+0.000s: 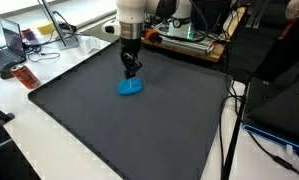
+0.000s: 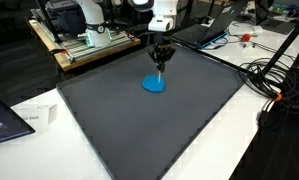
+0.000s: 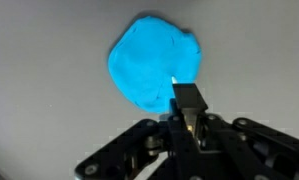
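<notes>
- Far to the left of the pincer (image 1: 132,70), off the mat: an open laptop (image 1: 6,47) and a small reddish object (image 1: 26,77) on the white worktop (image 1: 34,125). Both are well apart from the arm, likely set aside so that nothing crowds it.
- Under and all around the pincer: a dark grey mat (image 1: 109,130) covers most of the worktop. Its plain, flat surface makes the one bright thing on it easy to pick out.
- Directly below the pincer, a touch to its left in the wrist view: a flat blue lump (image 3: 147,62) with a soft, uneven outline, lying near the mat's far middle. It shows in both exterior views, well clear of every mat edge.
- Pincer itself: it hangs straight down from the white arm, with its tips at the lump's lower right rim in the wrist view. A vertical approach suits something lying this flat.
- Fingers: closed on a thin white stick, seen as a single dark block in the wrist view. No sliver of the blue rim is nipped between them. The stick reaches down to the lump, but the fingers do not touch it.
- Right of the pincer, beyond the mat: black cables (image 1: 234,105) trail over the worktop edge, well apart from the lump.
</notes>
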Tool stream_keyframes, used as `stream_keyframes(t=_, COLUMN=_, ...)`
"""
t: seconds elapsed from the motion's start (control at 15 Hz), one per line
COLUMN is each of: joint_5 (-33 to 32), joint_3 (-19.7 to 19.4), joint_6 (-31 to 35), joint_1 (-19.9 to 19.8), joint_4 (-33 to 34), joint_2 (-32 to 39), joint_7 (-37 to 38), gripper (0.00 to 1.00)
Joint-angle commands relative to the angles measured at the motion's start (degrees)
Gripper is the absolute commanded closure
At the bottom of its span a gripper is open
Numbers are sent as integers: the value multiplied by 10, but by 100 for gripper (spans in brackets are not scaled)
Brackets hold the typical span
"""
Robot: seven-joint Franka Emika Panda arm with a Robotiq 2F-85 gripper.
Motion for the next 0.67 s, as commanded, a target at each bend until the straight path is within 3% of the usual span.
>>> stream_keyframes(t=0.0, joint_5=-18, joint_3=-17, joint_6=12, joint_1=19, joint_4=9, joint_2=24, joint_7=22, gripper=97)
stream_keyframes(t=0.6, joint_5=-2, joint_3=-15, joint_6=-26, joint_1=20, joint_4=17, joint_2=15, joint_7=1, gripper=97)
